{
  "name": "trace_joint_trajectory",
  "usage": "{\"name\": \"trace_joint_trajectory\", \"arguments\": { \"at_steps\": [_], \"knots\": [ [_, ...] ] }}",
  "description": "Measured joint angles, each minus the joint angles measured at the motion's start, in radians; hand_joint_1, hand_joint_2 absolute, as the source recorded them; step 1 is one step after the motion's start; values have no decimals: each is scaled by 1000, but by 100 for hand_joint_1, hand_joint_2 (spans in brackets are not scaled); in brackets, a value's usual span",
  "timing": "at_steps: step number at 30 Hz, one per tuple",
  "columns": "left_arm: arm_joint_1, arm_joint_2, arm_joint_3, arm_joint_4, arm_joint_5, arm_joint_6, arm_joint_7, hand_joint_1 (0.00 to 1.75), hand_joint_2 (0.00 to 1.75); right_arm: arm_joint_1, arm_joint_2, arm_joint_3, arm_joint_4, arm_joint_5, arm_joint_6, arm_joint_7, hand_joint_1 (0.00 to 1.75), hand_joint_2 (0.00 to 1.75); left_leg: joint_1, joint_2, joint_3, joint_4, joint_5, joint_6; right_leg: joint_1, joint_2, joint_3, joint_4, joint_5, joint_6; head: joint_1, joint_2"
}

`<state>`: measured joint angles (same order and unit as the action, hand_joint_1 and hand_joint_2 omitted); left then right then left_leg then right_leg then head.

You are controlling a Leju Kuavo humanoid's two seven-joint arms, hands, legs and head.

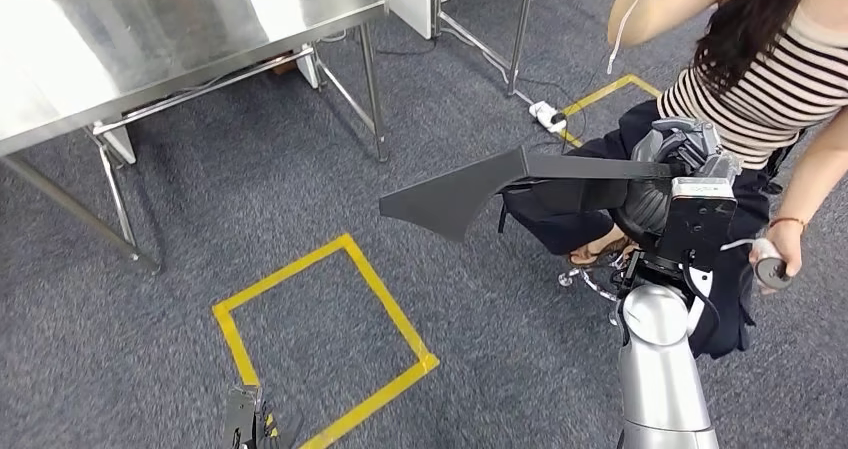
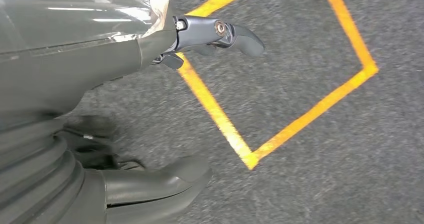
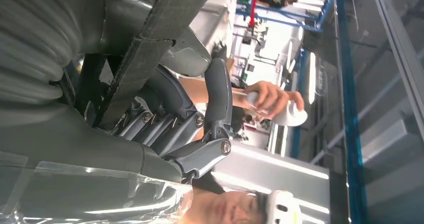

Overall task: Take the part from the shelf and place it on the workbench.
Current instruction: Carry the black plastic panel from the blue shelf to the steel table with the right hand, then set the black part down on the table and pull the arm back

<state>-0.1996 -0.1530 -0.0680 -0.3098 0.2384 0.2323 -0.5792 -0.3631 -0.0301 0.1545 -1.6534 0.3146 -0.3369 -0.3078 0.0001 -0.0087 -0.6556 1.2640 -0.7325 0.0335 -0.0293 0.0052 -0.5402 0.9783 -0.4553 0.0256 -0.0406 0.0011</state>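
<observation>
right hand (image 1: 680,159) gripping black part (image 1: 470,194)

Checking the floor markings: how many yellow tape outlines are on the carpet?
2: a full yellow tape square on the grey carpet in front of the robot, and a partial yellow tape outline farther off by the person, who may hide the rest.

Part (image 1: 470,191) sitting in right hand (image 1: 680,159), sticking out left over floor; workbench (image 1: 150,29) standing far left, person (image 1: 770,79) right.
</observation>
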Motion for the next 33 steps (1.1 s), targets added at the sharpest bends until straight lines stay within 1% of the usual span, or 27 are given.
{"name": "trace_joint_trajectory", "arguments": {
  "at_steps": [1, 2, 4, 5, 6, 7, 9, 10, 11, 12, 13, 14, 15, 16, 17, 18, 19, 20, 22, 23, 25, 26, 28, 29, 30, 31, 33],
  "knots": [
    [0, 0, 0, 0, 0, 1, 3, 0, 175, 1, 0, -2, -3, 5, -2, 3, 175, 175, 1, 0, -28, -35, 3, 1, 0, 2, 34, -6, -20, 2, 0, 0],
    [1, 0, 0, 0, 0, 2, 6, 0, 175, 3, -1, -3, -6, 12, -3, 7, 175, 175, 1, 0, -49, -86, 57, 5, 0, 4, 61, -10, -42, 3, -1, 0],
    [3, 0, 1, 4, 1, 2, 11, 0, 175, 10, -6, -6, -13, 29, -4, 15, 175, 175, -4, -5, -79, -212, 274, 20, -2, 12, 107, -13, -82, 8, 1, 0],
    [4, 0, 2, 4, 2, 3, 13, 0, 175, 16, -9, -9, -19, 37, -5, 21, 175, 175, -9, -8, -83, -254, 366, 26, -4, 17, 120, -15, -100, 11, 3, 0],
    [3, 0, 2, 3, 3, 3, 13, 0, 175, 21, -12, -12, -28, 43, -5, 25, 175, 175, -17, -10, -83, -279, 418, 29, -7, 22, 137, -19, -117, 14, 5, 0],
    [-3, 0, 3, -1, 4, 3, 12, 0, 175, 26, -15, -17, -40, 49, -5, 28, 175, 175, -25, -12, -73, -289, 426, 30, -10, 24, 150, -30, -130, 18, 4, 0],
    [-19, -2, 4, -9, 5, 3, 9, 0, 175, 32, -24, -28, -69, 57, -5, 31, 175, 175, -27, -14, -40, -305, 432, 34, -15, 18, 178, -32, -148, 21, 4, 0],
    [-28, -3, 5, -11, 5, 3, 8, 0, 175, 35, -29, -33, -80, 61, -5, 31, 175, 175, -25, -13, -27, -315, 438, 40, -14, 14, 172, -6, -162, 19, 5, 0],
    [-34, -5, 6, -13, 6, 4, 7, 0, 175, 39, -35, -38, -91, 64, -3, 32, 175, 175, -23, -12, -18, -321, 442, 47, -12, 9, 144, 48, -186, 14, 7, 0],
    [-39, -7, 6, -13, 7, 4, 6, 0, 175, 45, -40, -42, -99, 66, -2, 32, 175, 175, -23, -10, -15, -320, 437, 52, -8, 7, 97, 120, -214, 8, 9, 0],
    [-41, -9, 6, -14, 8, 5, 6, 0, 175, 51, -44, -46, -105, 66, 1, 32, 175, 175, -24, -10, -13, -319, 432, 56, -6, 7, 43, 194, -238, 6, 11, 0],
    [-41, -12, 6, -14, 10, 5, 5, 0, 175, 57, -48, -49, -110, 67, 3, 33, 175, 175, -24, -11, -11, -318, 426, 57, -5, 7, -4, 248, -246, 9, 11, 0],
    [-40, -14, 7, -14, 12, 5, 3, 0, 175, 63, -52, -53, -113, 67, 5, 33, 175, 175, -25, -12, -8, -315, 419, 57, -4, 6, -34, 264, -233, 18, 12, 0],
    [-40, -15, 7, -14, 14, 4, 1, 0, 175, 66, -56, -55, -115, 68, 7, 33, 175, 175, -25, -15, -5, -310, 412, 55, -4, 6, -44, 235, -199, 30, 12, 0],
    [-40, -16, 8, -14, 16, 3, -2, 0, 175, 66, -61, -57, -116, 68, 9, 33, 175, 175, -24, -18, -3, -302, 403, 52, -4, 5, -36, 172, -153, 43, 13, 0],
    [-40, -17, 8, -15, 17, 2, -5, 0, 175, 66, -65, -59, -117, 68, 11, 33, 175, 175, -25, -22, -2, -292, 395, 48, -4, 4, -24, 110, -106, 49, 13, 0],
    [-41, -17, 9, -15, 18, 2, -7, 0, 175, 64, -70, -60, -118, 67, 13, 34, 175, 175, -27, -25, -5, -280, 387, 43, -3, 3, -13, 60, -69, 49, 14, 0],
    [-42, -17, 10, -17, 18, 1, -8, 0, 175, 64, -74, -62, -118, 67, 15, 35, 175, 175, -28, -27, -9, -272, 382, 38, -1, 2, -7, 35, -48, 43, 14, 0],
    [-42, -16, 10, -19, 18, 1, -10, 0, 175, 62, -81, -66, -119, 65, 19, 37, 175, 175, -30, -30, -17, -264, 379, 30, 3, 2, -8, 32, -36, 25, 12, 0],
    [-42, -16, 11, -21, 18, 1, -12, 0, 175, 61, -84, -67, -119, 64, 20, 38, 175, 175, -29, -29, -20, -263, 378, 26, 1, 2, -7, 32, -34, 18, 11, 0],
    [-44, -16, 11, -24, 18, 2, -15, 0, 175, 58, -88, -69, -119, 58, 21, 41, 175, 175, -24, -22, -37, -232, 353, 14, -5, 0, -5, 29, -29, 10, 8, 0],
    [-45, -16, 11, -26, 18, 2, -16, 0, 175, 57, -90, -71, -119, 52, 22, 43, 175, 175, -20, -15, -57, -188, 325, 5, -8, 0, -4, 27, -28, 6, 5, 0],
    [-46, -16, 11, -29, 18, 5, -17, 0, 175, 56, -95, -76, -118, 39, 24, 49, 175, 175, -9, -3, -117, -55, 260, -11, -8, -2, -3, 27, -30, 4, -2, 0],
    [-46, -16, 11, -30, 18, 7, -17, 0, 175, 56, -99, -79, -117, 33, 25, 51, 175, 175, -2, 0, -144, 1, 241, -16, -9, -3, -3, 27, -31, 3, -3, 0],
    [-46, -15, 11, -30, 18, 9, -18, 0, 175, 56, -102, -82, -116, 28, 27, 53, 175, 175, 3, 2, -157, 25, 239, -20, -9, -4, -3, 28, -32, 2, -3, 0],
    [-46, -15, 11, -31, 18, 11, -18, 0, 175, 55, -106, -83, -115, 23, 29, 55, 175, 175, 9, 4, -150, 10, 255, -24, -11, -4, -2, 28, -34, 2, -4, 0],
    [-47, -13, 11, -35, 18, 15, -18, 0, 175, 48, -113, -84, -109, 18, 33, 58, 175, 175, 17, 7, -86, -114, 317, -29, -15, -4, 4, 28, -40, 7, -5, 0]
  ]
}}
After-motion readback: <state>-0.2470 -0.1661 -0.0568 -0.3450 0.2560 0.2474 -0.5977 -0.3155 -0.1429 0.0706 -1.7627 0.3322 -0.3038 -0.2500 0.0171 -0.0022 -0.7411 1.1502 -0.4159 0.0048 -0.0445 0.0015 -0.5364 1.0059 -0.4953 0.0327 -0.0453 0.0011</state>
